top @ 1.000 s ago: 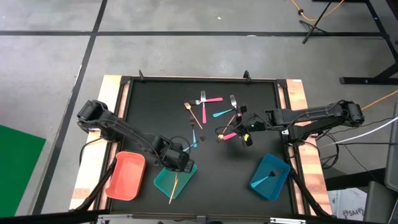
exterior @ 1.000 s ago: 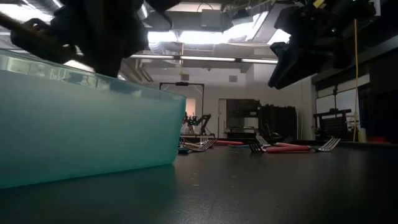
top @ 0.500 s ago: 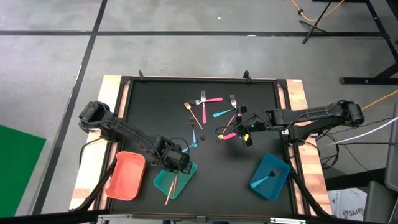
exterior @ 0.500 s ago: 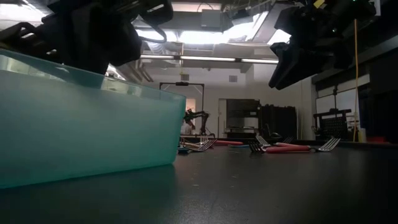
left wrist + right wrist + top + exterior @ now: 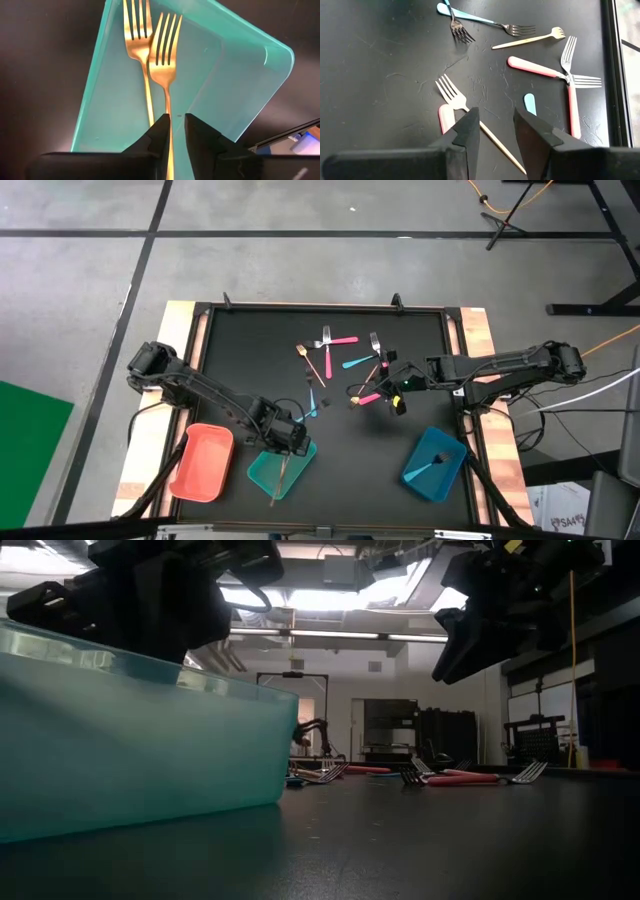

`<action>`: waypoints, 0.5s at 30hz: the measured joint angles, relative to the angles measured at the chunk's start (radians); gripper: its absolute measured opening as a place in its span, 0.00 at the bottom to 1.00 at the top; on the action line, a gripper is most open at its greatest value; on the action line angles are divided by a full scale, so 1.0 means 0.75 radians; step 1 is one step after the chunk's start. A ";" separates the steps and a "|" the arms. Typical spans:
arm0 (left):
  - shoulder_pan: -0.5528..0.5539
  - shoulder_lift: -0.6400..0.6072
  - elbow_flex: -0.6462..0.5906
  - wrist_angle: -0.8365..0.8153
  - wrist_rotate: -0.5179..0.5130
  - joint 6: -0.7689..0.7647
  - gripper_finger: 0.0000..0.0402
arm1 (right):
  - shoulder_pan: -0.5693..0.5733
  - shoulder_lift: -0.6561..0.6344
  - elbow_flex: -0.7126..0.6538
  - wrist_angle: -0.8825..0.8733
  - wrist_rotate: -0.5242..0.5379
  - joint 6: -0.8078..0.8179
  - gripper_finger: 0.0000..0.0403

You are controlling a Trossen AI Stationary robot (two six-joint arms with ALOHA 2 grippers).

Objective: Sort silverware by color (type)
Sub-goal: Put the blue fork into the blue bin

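Little readable turned up: the only text that showed in any of the four views was printed lettering, something like "SAMS…", on a white package at the high view's bottom-right corner.

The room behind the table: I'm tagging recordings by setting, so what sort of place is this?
Probably a robotics lab or workshop. The floor is bare grey with taped lines, an equipment stand with an orange cable sits beyond the table, and the low view shows dark cabinets under strip lights.

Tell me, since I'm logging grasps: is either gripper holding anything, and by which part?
Left gripper straddles a gold fork's handle over the teal tray; grip uncertain. Right gripper holds nothing.
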State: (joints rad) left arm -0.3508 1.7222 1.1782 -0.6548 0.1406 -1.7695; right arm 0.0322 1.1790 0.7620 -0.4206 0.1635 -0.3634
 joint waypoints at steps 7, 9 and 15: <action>0.000 0.000 0.000 0.000 -0.003 0.002 0.13 | 0.000 0.000 0.000 0.000 0.000 0.000 0.28; 0.000 0.000 0.000 0.001 -0.003 0.001 0.13 | 0.000 0.000 0.000 0.000 0.000 0.000 0.28; 0.000 0.000 0.000 0.032 -0.003 0.001 0.13 | 0.000 0.000 0.000 0.000 0.000 0.000 0.28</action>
State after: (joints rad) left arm -0.3508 1.7222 1.1782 -0.6311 0.1387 -1.7687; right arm 0.0322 1.1790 0.7620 -0.4207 0.1635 -0.3634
